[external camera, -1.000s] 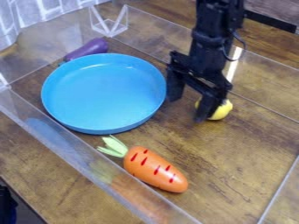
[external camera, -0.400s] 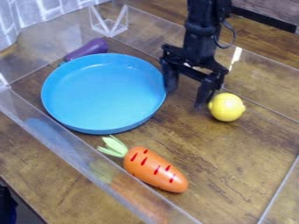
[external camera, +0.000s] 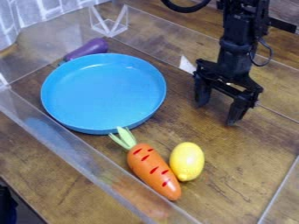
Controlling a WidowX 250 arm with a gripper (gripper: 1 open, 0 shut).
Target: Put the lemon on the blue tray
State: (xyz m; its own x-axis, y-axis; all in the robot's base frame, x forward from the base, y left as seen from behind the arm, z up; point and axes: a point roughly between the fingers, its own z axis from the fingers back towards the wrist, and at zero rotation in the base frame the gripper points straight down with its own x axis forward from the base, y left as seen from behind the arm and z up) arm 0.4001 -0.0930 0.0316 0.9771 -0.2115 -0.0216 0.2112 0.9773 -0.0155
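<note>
The hand [external camera: 228, 112] is being held low over the tabletop [external camera: 228, 188], its fingers spread apart, to one side of the blue tray [external camera: 103, 92]. Nearer the camera, the lemon [external camera: 187, 161] is being supported by the tabletop, just beside the carrot [external camera: 152, 169], outside the tray.
</note>
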